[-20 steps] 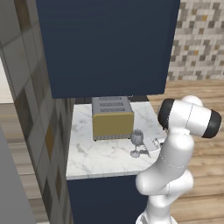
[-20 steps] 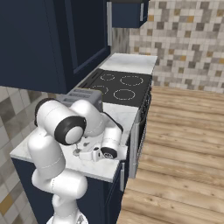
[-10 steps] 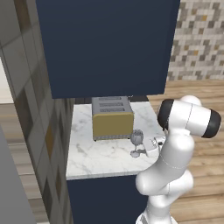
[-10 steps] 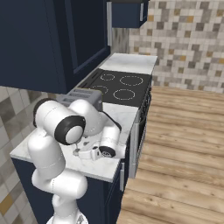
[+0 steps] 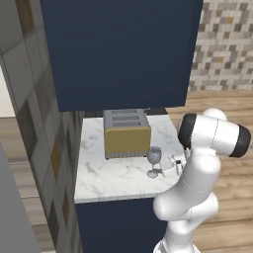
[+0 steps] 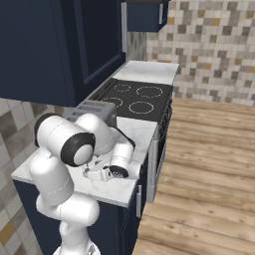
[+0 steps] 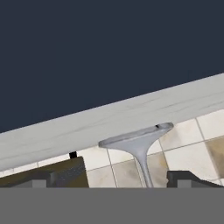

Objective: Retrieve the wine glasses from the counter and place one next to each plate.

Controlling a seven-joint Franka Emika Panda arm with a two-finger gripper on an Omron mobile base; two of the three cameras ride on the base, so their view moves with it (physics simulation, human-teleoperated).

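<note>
Right then, your gripper (image 7: 113, 177) stood with its jaws spread as wide as they go, one dark fingertip (image 7: 43, 177) at either side of the wine glass (image 5: 154, 162) stem and nothing clamped between them; the hand view, rolled over, showed the round foot and thin stem sitting in the gap, apart from both tips as far as you could tell. You had the glass upright on the counter (image 5: 108, 175), just beside the front right corner of the toaster (image 5: 126, 133) and near the counter's right edge. Bare marble ran from the glass to the front edge. You had the dark upper cabinet (image 5: 123, 49) hanging close over the toaster. From the right base view, your hand (image 6: 107, 172) lay low over the counter's front corner, with the cooktop (image 6: 134, 97) beyond it and open wood floor (image 6: 209, 169) to the right.
</note>
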